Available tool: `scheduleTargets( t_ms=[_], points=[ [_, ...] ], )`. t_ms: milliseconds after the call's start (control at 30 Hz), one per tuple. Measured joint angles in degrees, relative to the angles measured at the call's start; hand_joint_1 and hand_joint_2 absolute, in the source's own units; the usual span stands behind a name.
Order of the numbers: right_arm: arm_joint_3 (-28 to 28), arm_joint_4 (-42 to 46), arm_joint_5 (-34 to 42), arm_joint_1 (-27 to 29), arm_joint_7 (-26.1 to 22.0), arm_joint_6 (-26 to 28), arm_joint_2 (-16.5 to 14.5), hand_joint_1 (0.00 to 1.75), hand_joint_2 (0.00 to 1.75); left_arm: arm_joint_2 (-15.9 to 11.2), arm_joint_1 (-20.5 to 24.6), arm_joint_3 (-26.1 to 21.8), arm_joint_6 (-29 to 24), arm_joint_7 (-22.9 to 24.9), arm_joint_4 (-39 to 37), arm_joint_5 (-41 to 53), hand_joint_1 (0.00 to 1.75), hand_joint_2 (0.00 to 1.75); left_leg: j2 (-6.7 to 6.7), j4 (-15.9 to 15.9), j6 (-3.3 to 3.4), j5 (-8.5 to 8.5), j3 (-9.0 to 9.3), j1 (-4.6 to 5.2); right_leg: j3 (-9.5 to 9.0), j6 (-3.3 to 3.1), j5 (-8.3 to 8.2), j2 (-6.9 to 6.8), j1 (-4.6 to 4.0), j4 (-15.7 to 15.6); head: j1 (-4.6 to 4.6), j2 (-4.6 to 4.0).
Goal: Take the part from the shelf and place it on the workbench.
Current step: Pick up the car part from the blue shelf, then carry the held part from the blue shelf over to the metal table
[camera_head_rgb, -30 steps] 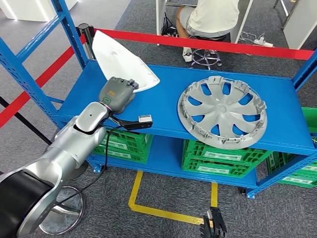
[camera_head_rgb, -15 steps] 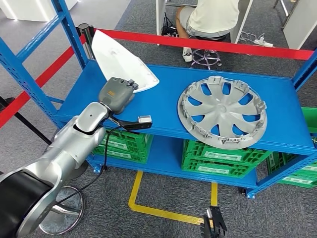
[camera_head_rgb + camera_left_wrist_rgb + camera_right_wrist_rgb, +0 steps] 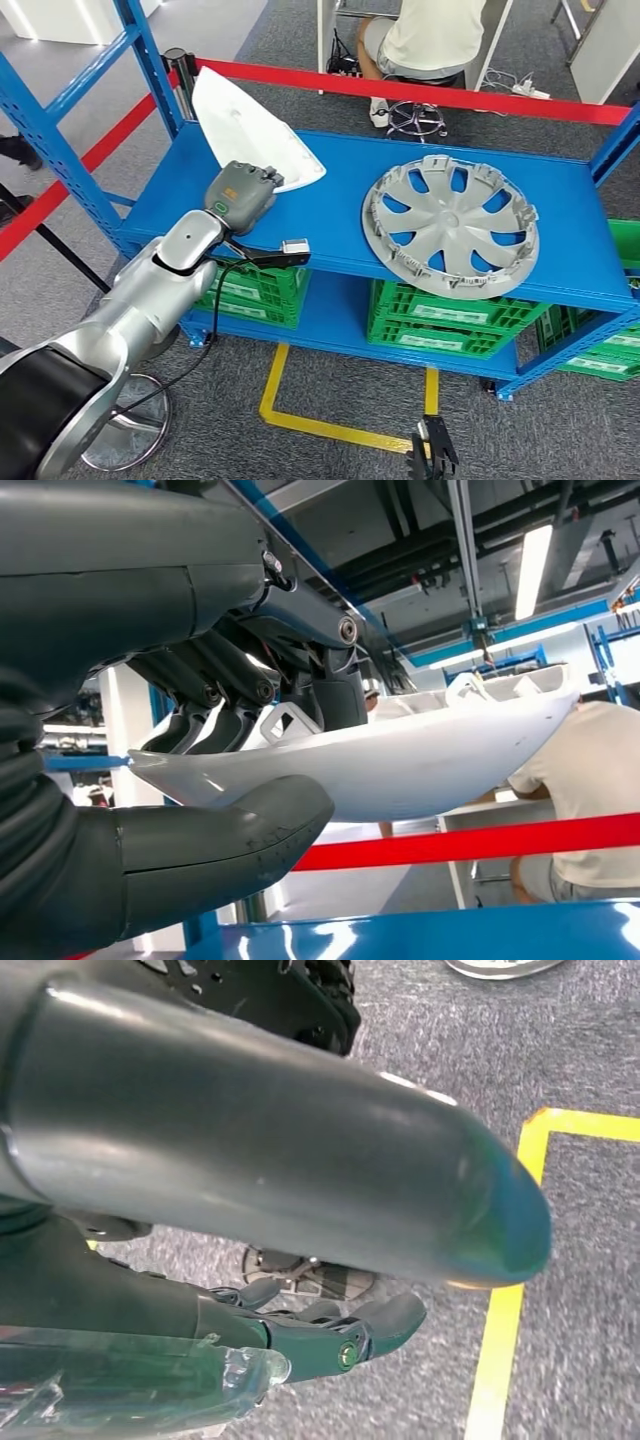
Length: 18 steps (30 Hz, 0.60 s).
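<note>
1. One white curved plastic panel part sits at the left end of the blue metal shelf, raised off the shelf board in the left wrist view.
2. The left hand grips the panel's near edge: the thick grey thumb presses beneath it and the dark fingers clamp on top.
3. One silver plastic wheel cover lies flat on the same shelf, well apart from the panel.
4. The right hand hangs above the grey floor with the yellow floor tape; its fingers are slightly apart and hold nothing.
5. Stacks of green plastic crates show on the lower shelf.
6. One red barrier tape runs behind the shelf, with one seated person beyond it.
</note>
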<state>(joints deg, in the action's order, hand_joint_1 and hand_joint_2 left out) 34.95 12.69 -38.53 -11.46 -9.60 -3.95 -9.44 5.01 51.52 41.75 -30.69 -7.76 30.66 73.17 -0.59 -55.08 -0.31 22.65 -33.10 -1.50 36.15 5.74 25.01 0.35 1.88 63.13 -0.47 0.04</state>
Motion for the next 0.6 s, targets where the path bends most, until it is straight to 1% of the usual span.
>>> scheduleTargets(
  t_ms=[33,67,100,167,200,233,267,300,333,367,400,433,467,500,533,567,600],
  points=[
    [0.0,0.0,0.0,-0.1,0.0,0.0,0.0,0.00,0.00,0.0,0.1,0.0,0.0,0.0,0.0,0.0,1.69,1.75,-0.07,-0.6,-0.46,0.13,-0.38,-0.01,-1.38,-0.07,-0.55,0.11,0.00,-2.4,0.08,0.00],
    [0.0,0.0,0.0,-0.2,0.0,0.0,0.0,0.00,0.00,0.0,0.1,0.0,0.0,0.0,0.1,0.0,1.69,1.75,-0.14,-1.1,-0.86,0.17,-0.78,0.08,-1.95,-0.39,-0.38,0.23,-0.04,-3.4,0.11,0.00],
    [0.0,0.0,0.0,-0.3,0.0,0.0,0.1,0.00,0.00,-0.1,0.1,0.1,0.0,0.0,0.1,-0.1,1.69,1.75,-0.20,-1.4,-1.21,0.05,-1.16,0.21,-1.84,-0.98,-0.16,0.40,-0.17,-3.1,0.11,0.00],
    [0.0,0.0,0.1,-0.2,0.0,0.1,0.1,0.00,0.00,-0.2,0.1,0.2,0.0,0.0,0.2,-0.1,1.69,1.75,-0.22,-1.9,-1.72,0.03,-1.78,0.16,-0.85,-2.27,-0.34,0.49,-0.10,-2.7,-0.03,0.00],
    [0.0,0.0,0.1,-0.2,0.0,0.1,0.2,0.00,0.00,-0.3,0.1,0.3,0.0,0.0,0.2,-0.1,1.69,1.75,-0.14,-2.5,-1.92,0.75,-2.29,0.11,-0.41,-2.83,-0.58,0.49,-0.11,-2.6,-0.12,0.00],
    [0.0,0.0,0.1,-0.2,0.0,0.1,0.2,0.00,0.00,-0.4,0.1,0.3,0.0,0.0,0.2,-0.2,1.69,1.75,-0.06,-4.2,-2.04,2.28,-3.13,0.09,0.01,-3.39,-0.88,0.45,-0.11,-2.6,-0.20,0.00],
    [0.0,0.0,0.1,-0.2,0.0,0.1,0.2,0.00,0.00,-0.4,0.1,0.4,0.0,0.0,0.2,-0.2,1.69,1.75,0.02,-7.1,-2.10,4.53,-4.37,0.11,0.46,-3.89,-1.21,0.39,-0.16,-2.6,-0.28,0.00],
    [0.0,0.0,0.1,-0.2,0.0,0.1,0.2,0.00,0.00,-0.4,0.1,0.5,0.1,0.0,0.3,-0.2,1.69,1.75,0.07,-11.1,-2.06,7.01,-5.85,0.16,0.90,-4.25,-1.56,0.33,-0.28,-2.7,-0.36,0.00],
    [0.0,0.0,0.1,-0.2,0.0,0.1,0.2,0.00,0.00,-0.4,0.0,0.6,0.3,0.0,0.3,-0.2,1.69,1.75,0.07,-15.1,-1.96,9.09,-7.22,0.22,1.36,-4.52,-1.93,0.27,-0.44,-2.7,-0.38,0.00],
    [0.0,0.0,0.1,-0.3,0.0,0.1,0.3,0.00,0.00,-0.4,0.0,0.7,0.6,0.0,0.3,-0.2,1.69,1.75,0.07,-18.0,-1.78,10.27,-8.01,0.30,1.84,-4.72,-2.33,0.23,-0.62,-2.7,-0.39,0.00],
    [0.0,0.0,0.1,-0.3,0.0,0.1,0.3,0.00,0.00,-0.4,0.0,0.7,0.9,0.0,0.3,-0.2,1.69,1.75,0.07,-18.9,-1.49,10.37,-7.93,0.41,2.33,-4.85,-2.76,0.22,-0.81,-2.7,-0.39,0.00],
    [-0.1,0.0,0.0,-0.3,0.0,0.1,0.3,0.00,0.00,-0.4,-0.1,0.8,1.2,0.0,0.4,-0.2,1.69,1.75,0.07,-17.7,-1.06,9.49,-6.77,0.60,2.86,-4.93,-3.22,0.23,-1.00,-2.7,-0.38,0.00],
    [-0.1,0.0,0.0,-0.3,0.0,0.1,0.3,0.00,0.00,-0.4,0.0,0.8,1.5,0.0,0.7,-0.2,1.69,1.75,0.07,-14.8,-0.53,8.09,-4.69,0.84,3.36,-4.93,-3.69,0.25,-1.17,-2.7,-0.39,0.00],
    [-0.2,0.0,0.0,-0.4,0.0,0.1,0.3,0.00,0.00,-0.4,0.0,0.8,1.7,0.0,1.0,-0.2,1.69,1.75,0.09,-10.8,0.12,7.00,-2.02,1.19,3.80,-4.85,-4.16,0.26,-1.29,-2.7,-0.37,0.00],
    [-0.3,0.0,0.0,-0.4,-0.1,0.1,0.3,0.00,0.00,-0.4,0.1,0.8,1.9,0.0,1.5,-0.2,1.69,1.75,0.20,-7.3,0.49,6.12,0.26,1.52,4.16,-4.67,-4.62,0.25,-1.40,-2.7,-0.33,0.00],
    [-0.4,0.0,0.0,-0.5,-0.1,0.0,0.3,0.00,0.00,-0.4,0.2,0.9,2.1,0.0,1.8,-0.3,1.69,1.75,0.28,-4.7,0.65,5.68,1.72,1.84,4.38,-4.41,-5.09,0.19,-1.42,-2.8,-0.32,0.00],
    [-0.4,0.1,0.1,-0.5,-0.2,0.0,0.4,0.00,0.00,-0.4,0.3,0.9,2.2,0.0,2.1,-0.4,1.69,1.75,0.37,-3.4,0.66,5.50,2.32,2.12,4.51,-4.07,-5.62,0.11,-1.35,-3.0,-0.33,0.00]
  ],
)
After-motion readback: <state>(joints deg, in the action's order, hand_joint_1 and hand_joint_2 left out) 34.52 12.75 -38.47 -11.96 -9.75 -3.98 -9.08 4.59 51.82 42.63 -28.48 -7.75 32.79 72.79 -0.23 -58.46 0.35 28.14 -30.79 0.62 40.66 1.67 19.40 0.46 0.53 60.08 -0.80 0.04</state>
